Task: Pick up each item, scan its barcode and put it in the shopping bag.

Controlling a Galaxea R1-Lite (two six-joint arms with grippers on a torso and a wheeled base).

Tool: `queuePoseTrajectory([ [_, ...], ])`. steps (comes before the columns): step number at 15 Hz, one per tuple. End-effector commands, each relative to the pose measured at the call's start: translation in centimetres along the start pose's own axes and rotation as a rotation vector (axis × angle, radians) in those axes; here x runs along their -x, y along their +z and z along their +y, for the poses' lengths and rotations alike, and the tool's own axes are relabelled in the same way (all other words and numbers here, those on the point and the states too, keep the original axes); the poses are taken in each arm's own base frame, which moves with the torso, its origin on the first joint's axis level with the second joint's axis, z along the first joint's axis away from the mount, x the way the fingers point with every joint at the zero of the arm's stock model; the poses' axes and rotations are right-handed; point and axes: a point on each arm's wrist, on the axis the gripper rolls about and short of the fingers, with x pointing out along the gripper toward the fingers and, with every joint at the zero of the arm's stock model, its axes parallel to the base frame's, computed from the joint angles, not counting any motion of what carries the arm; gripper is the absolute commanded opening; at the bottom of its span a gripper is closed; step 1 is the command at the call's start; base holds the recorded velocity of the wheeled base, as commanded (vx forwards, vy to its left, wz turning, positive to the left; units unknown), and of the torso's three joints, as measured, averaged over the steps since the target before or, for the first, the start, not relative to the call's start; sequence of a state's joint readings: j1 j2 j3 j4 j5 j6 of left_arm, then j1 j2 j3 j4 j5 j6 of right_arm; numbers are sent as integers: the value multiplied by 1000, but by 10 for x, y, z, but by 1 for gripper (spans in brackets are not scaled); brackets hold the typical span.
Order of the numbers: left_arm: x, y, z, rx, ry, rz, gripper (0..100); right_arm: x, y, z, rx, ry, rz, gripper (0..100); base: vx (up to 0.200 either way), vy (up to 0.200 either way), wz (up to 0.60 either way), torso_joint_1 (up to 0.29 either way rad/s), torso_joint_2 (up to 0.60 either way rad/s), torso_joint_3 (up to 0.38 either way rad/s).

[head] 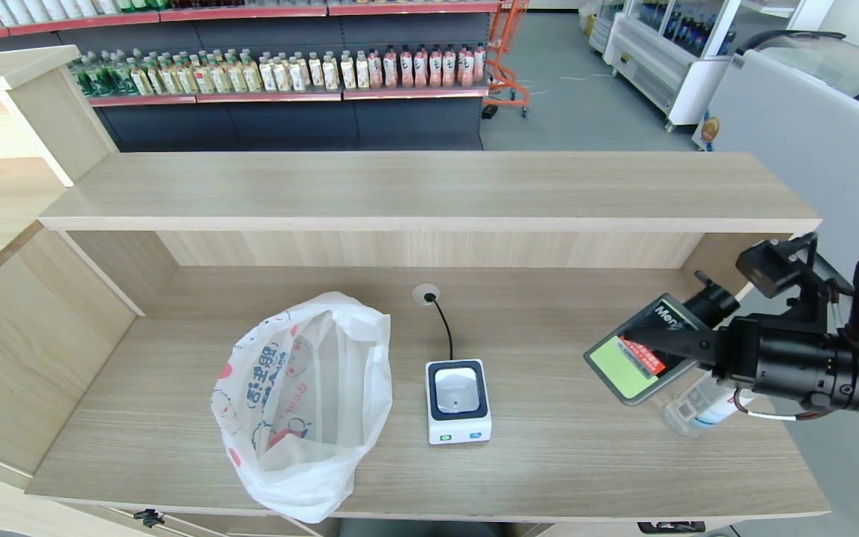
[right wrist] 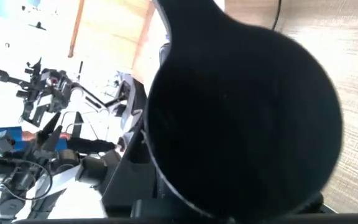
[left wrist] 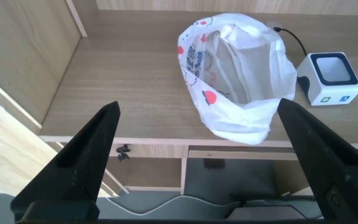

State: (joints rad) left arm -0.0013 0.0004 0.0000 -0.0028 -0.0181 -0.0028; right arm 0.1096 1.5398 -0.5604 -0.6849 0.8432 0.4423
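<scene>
The right hand (head: 679,328) was clamped on a flat dark packet (head: 627,365) with a green and red label, holding it tilted in the air above the right end of the worktop (head: 564,447); directly below that hand and its arm a clear bottle (head: 694,410) stood upright on the worktop; the white scanner (head: 458,400) sat well to the left of the hand, window facing up, with 1 black cable (head: 444,324) running back to a hole in the worktop; farther left of the hand, near the scanner, stood the shopping bag (head: 303,403), white and printed, its mouth open. The left hand (left wrist: 197,107) hung off the worktop's near edge, its 2 fingers (left wrist: 89,155) spread wide with nothing between them; the bag lay ahead of it, the scanner on the bag's far side.
</scene>
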Motion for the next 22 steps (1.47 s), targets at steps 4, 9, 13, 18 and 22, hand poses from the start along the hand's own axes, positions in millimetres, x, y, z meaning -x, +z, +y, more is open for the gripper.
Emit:
queuePoseTrajectory([
  [4,0,0,0,0,-1,-1,100,-23,-14,-6,-28,-71,41,0,0,0,0,0,0,0],
  [9,0,0,0,-3,-1,-1,100,-27,-20,-1,-12,-55,67,0,0,0,0,0,0,0],
  [13,0,0,0,-3,1,-1,100,-35,-27,-11,60,-106,91,0,0,150,0,-7,-2,8],
  [18,0,0,0,-1,-1,-1,100,-58,-27,-28,95,-224,93,0,0,120,0,10,5,0],
  [22,0,0,0,-3,-1,-1,100,-74,-29,-41,139,-234,127,0,0,0,0,0,0,0],
])
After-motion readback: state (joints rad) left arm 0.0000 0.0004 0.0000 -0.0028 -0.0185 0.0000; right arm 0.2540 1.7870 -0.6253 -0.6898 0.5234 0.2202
